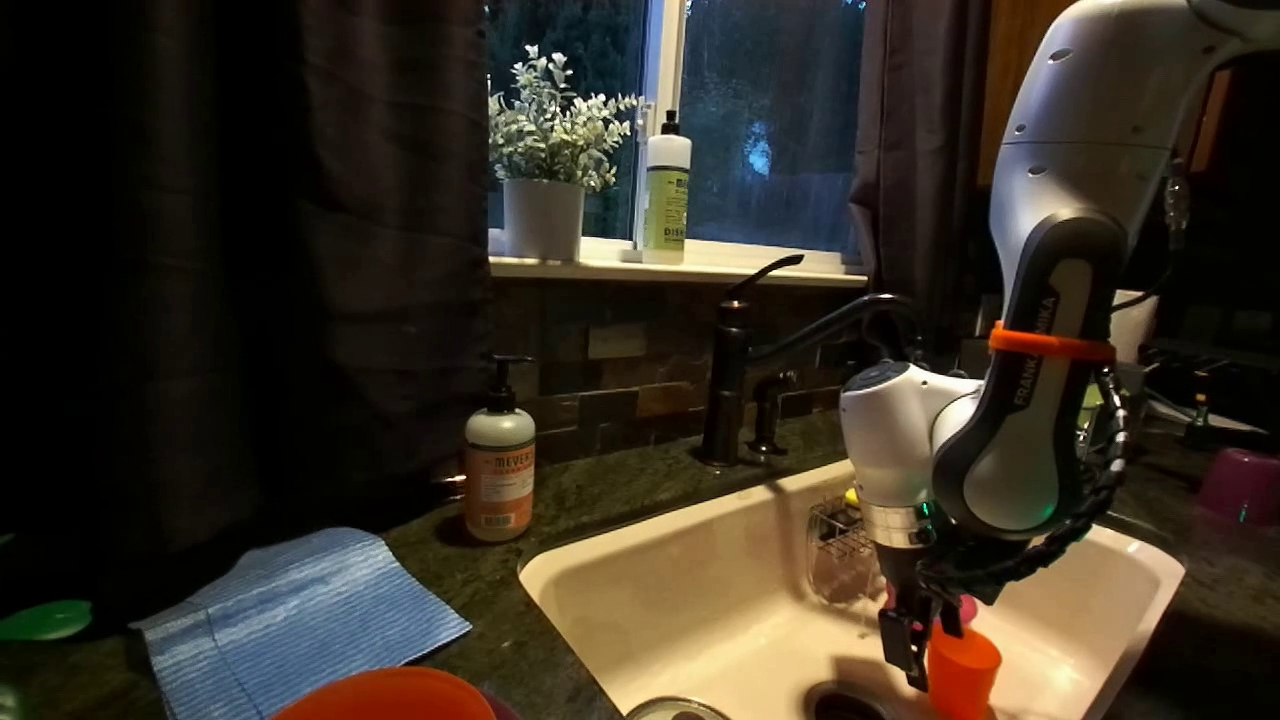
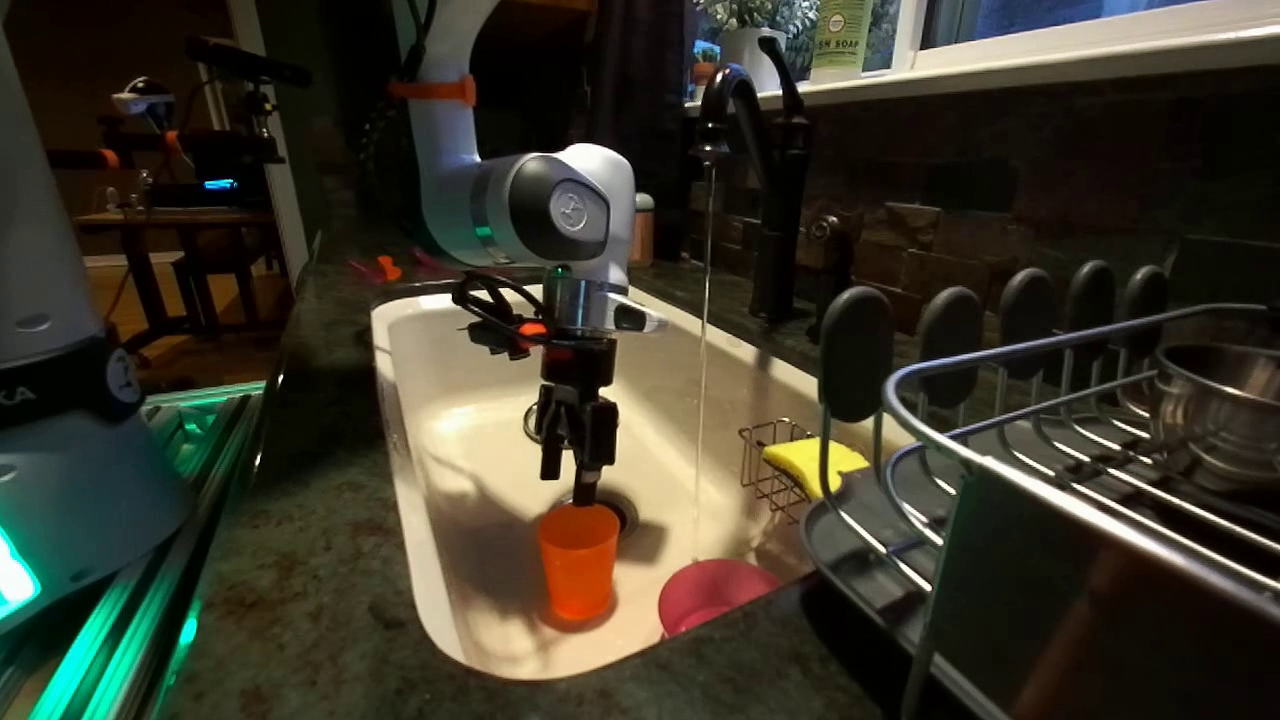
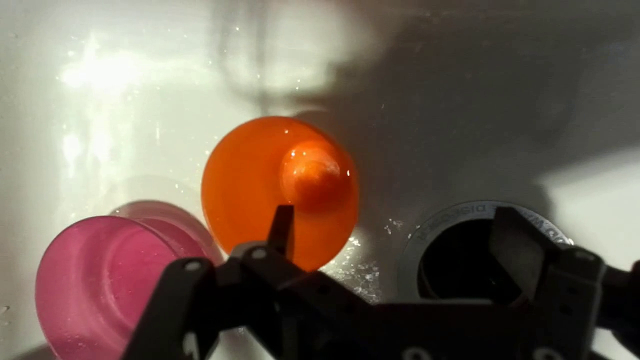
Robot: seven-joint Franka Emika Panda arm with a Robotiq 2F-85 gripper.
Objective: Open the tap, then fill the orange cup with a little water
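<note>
Far L in an exterior view there's a white robot base point(image 2: 70, 450) by a green-lit metal rail point(image 2: 110, 615), then dark stone bench point(image 2: 290, 580), then the cream sink point(image 2: 460, 430). The arm point(image 2: 585, 205), w/ an orange band point(image 2: 435, 91) round it, leans over the sink, claw point(image 3: 400, 230) pointing down, fingers spread wide, holding nothing. In the wrist view one fingertip lines up w/ the orange cup point(image 2: 578, 570), the other w/ the drain point(image 3: 460, 250); can't tell if the first touches the cup. Cup's upright on the sink floor nr the drain, rim up; can't make out how much water's in it. Next along, the tap point(image 2: 782, 210) is on: water point(image 2: 704, 330) comes down in a thin stream, clear of the orange cup, to abt the pink cup point(image 2: 712, 595); can't tell if it lands inside. Pink cup's partly hidden by the bench edge. Tap itself, dark metal, stands on the bench behind the sink, spout out over it. Up on the windowsill point(image 2: 1000, 75), a plant point(image 2: 770, 15) in a white pot + a dish soap bottle point(image 2: 840, 40). Farther R, yellow sponge point(image 2: 812, 462) by a wire basket point(image 2: 768, 480), then the dish rack point(image 2: 1060, 505) w/ a metal bowl point(image 2: 1225, 405) in it.
</note>
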